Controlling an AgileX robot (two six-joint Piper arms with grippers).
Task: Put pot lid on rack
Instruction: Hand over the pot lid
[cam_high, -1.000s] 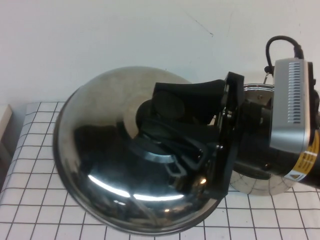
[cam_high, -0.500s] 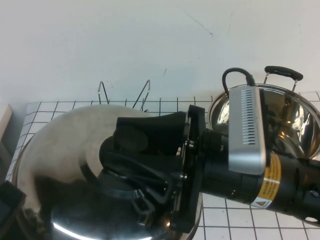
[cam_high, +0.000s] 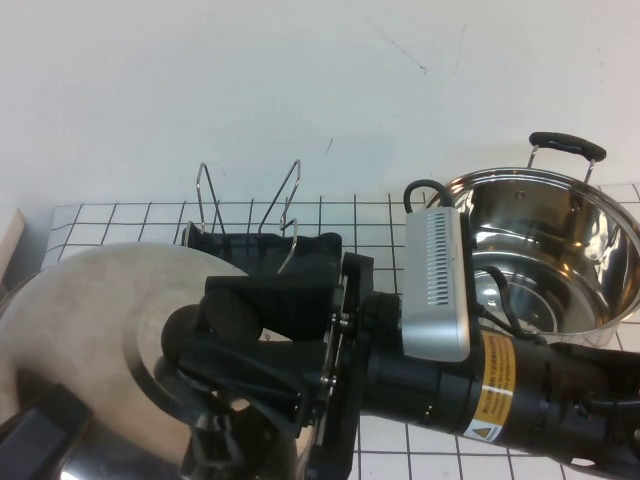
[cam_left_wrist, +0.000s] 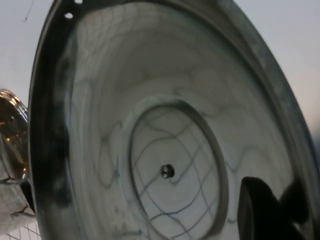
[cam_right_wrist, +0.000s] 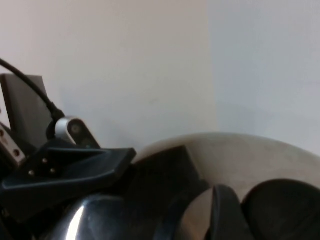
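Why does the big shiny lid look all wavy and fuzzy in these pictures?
Left wrist view: the lid's underside fills the frame, mirroring the table grid as bent lines. High view: right gripper shut on the knob; left gripper dark, blurred at the lid's edge. Right wrist view: the lid is soft, out of focus.

One pot lid (cam_high: 90, 330), one rack (cam_high: 250, 240), one pot (cam_high: 560, 250), two end effectors.

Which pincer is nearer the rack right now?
Right. The right pincer, shut on the pot lid knob, is just in front of the rack. The left pincer sits farther off, at the lid's lower-left edge.
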